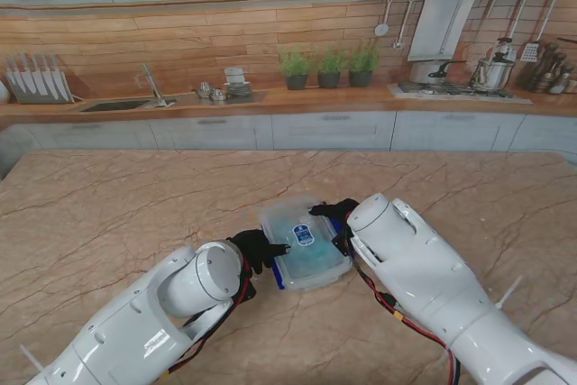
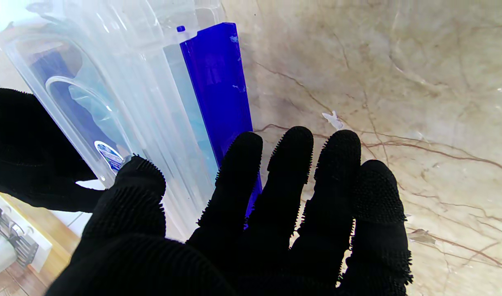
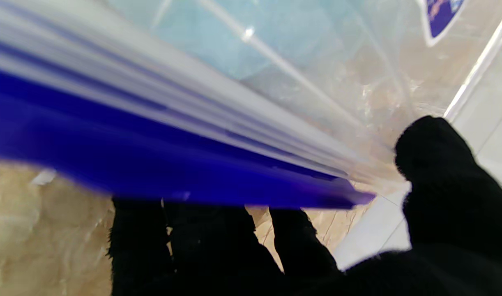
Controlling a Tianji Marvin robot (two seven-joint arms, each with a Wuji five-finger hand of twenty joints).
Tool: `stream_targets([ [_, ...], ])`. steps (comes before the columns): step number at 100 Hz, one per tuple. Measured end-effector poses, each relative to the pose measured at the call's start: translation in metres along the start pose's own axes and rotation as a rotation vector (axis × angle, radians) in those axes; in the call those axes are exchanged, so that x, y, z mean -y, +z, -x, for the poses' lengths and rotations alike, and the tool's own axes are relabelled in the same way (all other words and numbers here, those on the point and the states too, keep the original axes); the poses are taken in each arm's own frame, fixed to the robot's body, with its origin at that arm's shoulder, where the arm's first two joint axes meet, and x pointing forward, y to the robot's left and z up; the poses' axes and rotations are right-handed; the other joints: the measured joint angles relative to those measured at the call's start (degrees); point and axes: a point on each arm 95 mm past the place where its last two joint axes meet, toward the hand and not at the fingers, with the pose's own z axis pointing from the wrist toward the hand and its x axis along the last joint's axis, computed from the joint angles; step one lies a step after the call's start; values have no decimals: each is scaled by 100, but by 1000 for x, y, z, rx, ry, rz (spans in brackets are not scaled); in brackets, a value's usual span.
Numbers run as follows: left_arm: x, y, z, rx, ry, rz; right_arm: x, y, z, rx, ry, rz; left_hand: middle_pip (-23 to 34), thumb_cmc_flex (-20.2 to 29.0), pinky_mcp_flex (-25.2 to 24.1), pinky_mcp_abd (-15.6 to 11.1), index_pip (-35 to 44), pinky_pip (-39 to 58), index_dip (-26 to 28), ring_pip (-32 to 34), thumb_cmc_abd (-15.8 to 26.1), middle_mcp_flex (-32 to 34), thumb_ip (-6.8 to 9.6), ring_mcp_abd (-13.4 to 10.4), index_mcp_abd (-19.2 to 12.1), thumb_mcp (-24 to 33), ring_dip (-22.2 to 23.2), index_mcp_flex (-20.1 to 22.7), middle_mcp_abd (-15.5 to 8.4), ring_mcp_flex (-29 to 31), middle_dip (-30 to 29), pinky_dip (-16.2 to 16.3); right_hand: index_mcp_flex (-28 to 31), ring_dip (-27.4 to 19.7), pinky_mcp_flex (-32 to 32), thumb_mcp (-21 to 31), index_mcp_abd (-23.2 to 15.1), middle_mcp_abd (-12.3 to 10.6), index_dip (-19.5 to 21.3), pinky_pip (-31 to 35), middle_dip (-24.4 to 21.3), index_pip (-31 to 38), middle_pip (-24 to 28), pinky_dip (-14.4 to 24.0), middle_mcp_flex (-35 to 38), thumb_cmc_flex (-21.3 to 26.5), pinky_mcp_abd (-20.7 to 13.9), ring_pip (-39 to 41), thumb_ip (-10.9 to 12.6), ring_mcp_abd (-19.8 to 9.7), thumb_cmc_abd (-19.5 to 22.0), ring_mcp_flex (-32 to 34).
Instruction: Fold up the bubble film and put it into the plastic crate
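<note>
two black-gloved hands flank a clear plastic crate [image 1: 304, 244] on the table in front of me. my left hand [image 1: 257, 249] sits at the crate's left side with its fingers [image 2: 294, 172] spread and straight, tips near the blue latch [image 2: 218, 94], thumb up at the lid edge; it is part shut and holds the crate's edge. my right hand [image 1: 338, 219] is at the far right side of the crate: in its wrist view the thumb [image 3: 436, 156] lies on one face of the lid rim and the fingers [image 3: 218, 242] curl on the other side of the blue latch bar [image 3: 160, 172], so it seems to clasp the crate's edge. both white forearms angle in from the near corners. the crate's long axis runs from near me to far from me, tilted slightly to my left at the far end. pale blue bubble film [image 1: 302, 254] shows through the lid, inside the crate. the table [image 1: 108, 214] is beige marble with brown veins. beyond it, a kitchen counter with sink [image 1: 117, 105], potted herbs [image 1: 329, 68], and stove [image 1: 455, 89].
</note>
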Motion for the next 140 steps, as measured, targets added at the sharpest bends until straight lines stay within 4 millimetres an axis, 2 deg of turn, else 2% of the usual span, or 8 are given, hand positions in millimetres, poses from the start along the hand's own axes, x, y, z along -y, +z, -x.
stream_targets([
  [15, 0, 0, 0, 0, 1, 2, -1, 0, 1, -1, -12, 23, 0, 0, -13, 0, -53, 0, 5, -5, 50, -2, 1, 0, 0, -62, 0, 0, 0, 0, 0, 0, 313, -7, 127, 10, 44, 28, -134, 24, 9, -49, -151, -77, 192, -23, -151, 546, -107, -120, -175, 537],
  [32, -1, 0, 0, -1, -3, 7, 1, -1, 2, -80, -102, 70, 0, 0, -34, 0, -58, 0, 11, -12, 58, -2, 2, 0, 14, -107, 0, 0, 0, -1, 0, 0, 2445, -160, 149, 60, 267, 528, 29, 78, -191, 995, -1498, -91, 1720, 58, -152, 624, -120, -134, -84, 918],
  [42, -2, 0, 0, -1, -3, 12, 2, -4, 4, -137, -210, 101, 0, 0, -37, 0, -70, 0, 21, -14, 109, -18, 2, 0, 30, -194, 0, 0, 0, -1, 0, 0, 3165, -199, 233, 57, 267, 658, 89, 141, -260, 1394, -1568, -93, 2525, 43, -152, 662, -141, -133, 188, 1084],
  [68, -4, 1, 0, -1, -17, 18, 7, -19, -3, -238, -436, 155, -22, 2, -64, 0, -125, 0, 72, -59, 77, -53, 2, 0, 231, -330, 0, 43, 0, -9, -1, 0, 3563, -283, 603, 581, 969, 731, 78, 273, -272, 1814, -1493, -145, 3311, 305, -135, 667, -144, -217, 247, 1604],
  [84, -4, 2, 2, -1, -18, 9, 4, -32, -12, -248, -546, 77, -22, 46, -64, 0, -128, 0, 74, -60, -1, -53, -68, 0, 471, -467, 0, 48, 117, -9, -2, 0, 3563, -184, 949, 1196, 1569, 740, -1965, 271, -291, 3143, -1564, -438, 3672, 610, -133, 532, -398, -453, -98, 1788],
  [100, -5, 4, 2, -8, -25, -2, 7, -31, -15, -278, -543, 101, -22, 58, -64, 0, -194, 0, 74, -61, -2, -53, -84, 0, 657, -562, 0, 49, 183, -10, -6, 0, 3546, -85, 1111, 1449, 1798, 873, -2374, 266, -299, 3413, -1564, -489, 3737, 770, -133, 531, -522, -483, -292, 1841],
  [127, -4, 9, 2, -12, -49, -60, 9, -24, -19, -324, -357, 223, -109, 64, -197, -5, -564, 0, -5, -79, 55, -177, -71, 1, 668, -599, 0, -14, 185, -174, -71, 0, 3429, -465, 762, 1527, 1800, 887, -1927, 163, -341, 2939, -1566, -489, 3557, 1096, -63, -394, -454, -137, -432, 1833],
  [140, 0, 8, 4, 5, -32, -87, 13, -22, -15, -297, -413, 220, -138, 131, -220, -7, -708, 0, 2, -79, 14, -244, -60, 3, 513, -591, 0, -146, 180, -227, -77, 0, 3422, -611, 489, 1318, 1142, 615, -506, 49, -341, 1929, -1573, -494, 3344, 859, -12, -947, -313, 28, -195, 1569],
])
